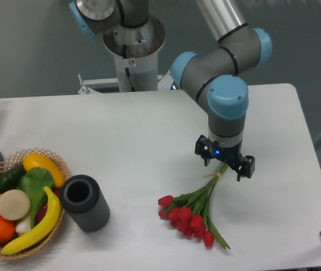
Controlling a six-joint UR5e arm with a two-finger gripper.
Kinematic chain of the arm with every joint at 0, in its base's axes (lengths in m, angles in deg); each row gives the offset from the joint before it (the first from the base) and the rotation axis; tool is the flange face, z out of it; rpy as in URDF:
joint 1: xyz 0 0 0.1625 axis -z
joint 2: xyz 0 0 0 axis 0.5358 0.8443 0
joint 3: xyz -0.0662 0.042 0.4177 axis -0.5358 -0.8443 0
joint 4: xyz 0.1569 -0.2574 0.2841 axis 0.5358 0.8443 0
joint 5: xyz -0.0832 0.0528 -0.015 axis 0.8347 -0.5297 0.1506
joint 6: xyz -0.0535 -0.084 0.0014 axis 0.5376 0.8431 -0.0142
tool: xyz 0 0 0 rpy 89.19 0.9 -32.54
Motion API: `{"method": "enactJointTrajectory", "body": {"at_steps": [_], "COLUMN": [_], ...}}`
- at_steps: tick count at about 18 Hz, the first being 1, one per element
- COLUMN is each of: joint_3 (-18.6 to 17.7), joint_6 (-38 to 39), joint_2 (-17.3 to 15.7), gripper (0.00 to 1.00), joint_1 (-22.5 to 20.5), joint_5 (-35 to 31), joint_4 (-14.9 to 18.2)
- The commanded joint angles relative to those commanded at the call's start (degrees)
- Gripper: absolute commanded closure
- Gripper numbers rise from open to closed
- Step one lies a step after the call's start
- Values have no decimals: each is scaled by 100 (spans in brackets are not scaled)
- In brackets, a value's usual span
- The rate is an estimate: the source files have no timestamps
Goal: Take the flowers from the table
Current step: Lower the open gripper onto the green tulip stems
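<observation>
Gripper (pixel 224 167) poised at the tied stem ends of red tulips (pixel 193 215) on white table (pixel 137 147); fingers apparently spread, grip uncertain. Fruit basket (pixel 19 203) at nine o'clock.

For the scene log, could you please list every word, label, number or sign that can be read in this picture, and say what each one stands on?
No text can be read.
A small round sticker or mark sits on the robot's base column; it is too small and blurred to read.
A blue light glows on the gripper; it is a lamp, not a sign.
The flowers, the basket of fruit and vegetables, the dark cylinder and the table bear no visible lettering.
</observation>
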Motion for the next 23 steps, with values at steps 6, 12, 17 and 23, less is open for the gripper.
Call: {"method": "enactJointTrajectory", "body": {"at_steps": [6,12,17,23], "joint_3": [-280,-844,-862,-651], "joint_6": [9,246,167,141], "joint_2": [0,0,272,676], "gripper": [0,0,0,0], "joint_1": [-17,-18,26,44], "joint_5": [26,105,79,105], "joint_4": [-175,-940,-958,-1020]}}
